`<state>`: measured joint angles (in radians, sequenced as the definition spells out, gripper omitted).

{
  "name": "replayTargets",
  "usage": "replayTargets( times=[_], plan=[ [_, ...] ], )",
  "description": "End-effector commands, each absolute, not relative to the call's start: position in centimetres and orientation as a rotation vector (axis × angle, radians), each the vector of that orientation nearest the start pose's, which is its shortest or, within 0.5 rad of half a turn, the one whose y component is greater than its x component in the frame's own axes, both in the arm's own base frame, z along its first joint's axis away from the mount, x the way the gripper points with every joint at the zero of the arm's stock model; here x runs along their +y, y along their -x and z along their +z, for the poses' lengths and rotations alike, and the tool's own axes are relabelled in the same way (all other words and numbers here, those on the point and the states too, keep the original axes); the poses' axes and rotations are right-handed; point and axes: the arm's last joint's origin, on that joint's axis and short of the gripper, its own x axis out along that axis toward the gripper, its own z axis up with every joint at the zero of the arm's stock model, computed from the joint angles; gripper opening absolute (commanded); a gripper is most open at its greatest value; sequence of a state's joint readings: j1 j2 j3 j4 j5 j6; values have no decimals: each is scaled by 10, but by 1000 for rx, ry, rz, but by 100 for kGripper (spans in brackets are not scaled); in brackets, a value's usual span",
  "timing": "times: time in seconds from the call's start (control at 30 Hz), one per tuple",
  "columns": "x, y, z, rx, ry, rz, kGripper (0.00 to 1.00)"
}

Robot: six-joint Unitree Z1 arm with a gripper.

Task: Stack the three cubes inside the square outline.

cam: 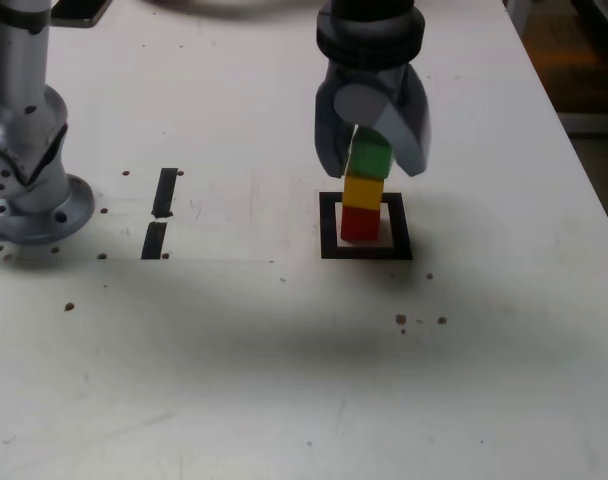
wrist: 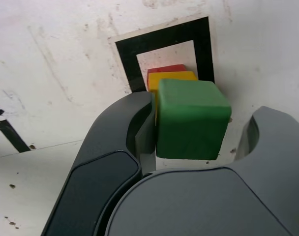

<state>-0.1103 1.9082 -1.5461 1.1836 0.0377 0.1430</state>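
We see the gripper (cam: pixel 376 160) directly above the square outline (cam: pixel 330 226), its jaws parted around the green cube (cam: pixel 370 157). In the wrist view, one finger (wrist: pixel 139 123) sits against the green cube (wrist: pixel 191 118), while the other finger (wrist: pixel 267 132) stands clear, a gap visible. The green cube rests on the yellow cube (cam: pixel 363 190), which rests on the red cube (cam: pixel 360 223), inside the outline on the table (cam: pixel 284 350).

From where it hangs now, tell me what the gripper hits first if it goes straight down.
The green cube, top of the stack, sits between the open fingers of the gripper, so the palm would probably meet it first; the gap above it is unclear.
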Motion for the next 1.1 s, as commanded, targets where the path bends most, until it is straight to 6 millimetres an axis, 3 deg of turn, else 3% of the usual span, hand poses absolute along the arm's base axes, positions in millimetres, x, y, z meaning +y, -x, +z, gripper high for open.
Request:
replayTargets(
  times=[0.0, 0.3, 0.53, 0.77, 1.07],
  plan=[
    [-35, -339, 293, 1522, -228, -172, 79],
    [-34, -335, 295, 1504, -241, -162, 85],
    [-31, -316, 317, 1436, -254, -141, 88],
    [-26, -274, 337, 1389, -262, -136, 91],
    [-19, -212, 332, 1415, -268, -140, 99]
  ],
)
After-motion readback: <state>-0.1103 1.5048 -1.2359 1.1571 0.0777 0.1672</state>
